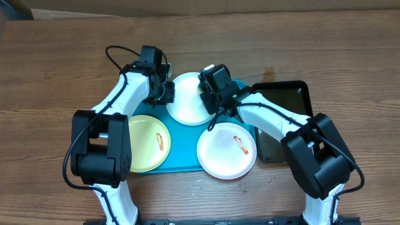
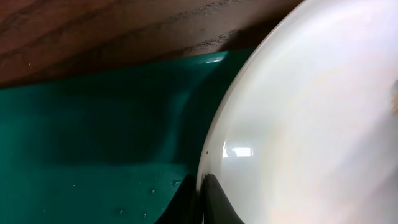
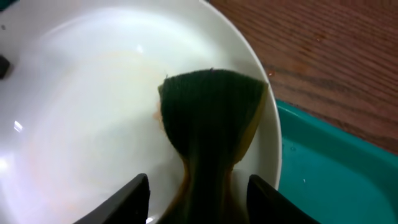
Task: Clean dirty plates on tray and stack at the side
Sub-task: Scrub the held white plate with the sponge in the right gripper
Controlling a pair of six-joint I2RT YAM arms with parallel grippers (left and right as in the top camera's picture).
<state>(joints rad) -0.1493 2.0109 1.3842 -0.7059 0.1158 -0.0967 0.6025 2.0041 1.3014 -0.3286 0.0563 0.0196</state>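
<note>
The turquoise tray (image 1: pixel 181 153) holds three plates. A white plate (image 1: pixel 187 103) lies at its back, with no clear smear showing. My left gripper (image 1: pixel 164 92) is shut on this plate's left rim; the left wrist view shows the jaws (image 2: pixel 202 200) pinching the rim of the plate (image 2: pixel 311 124) over the tray (image 2: pixel 93 137). My right gripper (image 1: pixel 212 94) is closing on a green-and-yellow sponge (image 3: pixel 211 118) and presses it on the plate (image 3: pixel 81 112) near its right rim. A pale yellow-green plate (image 1: pixel 147 142) and a second white plate (image 1: pixel 226 150) each carry a reddish smear.
A smaller black tray (image 1: pixel 284 119) sits to the right of the turquoise tray, partly under my right arm. A dark stain (image 1: pixel 269 74) marks the wooden table behind it. The tray's right wall (image 3: pixel 336 162) is well to the right of the sponge.
</note>
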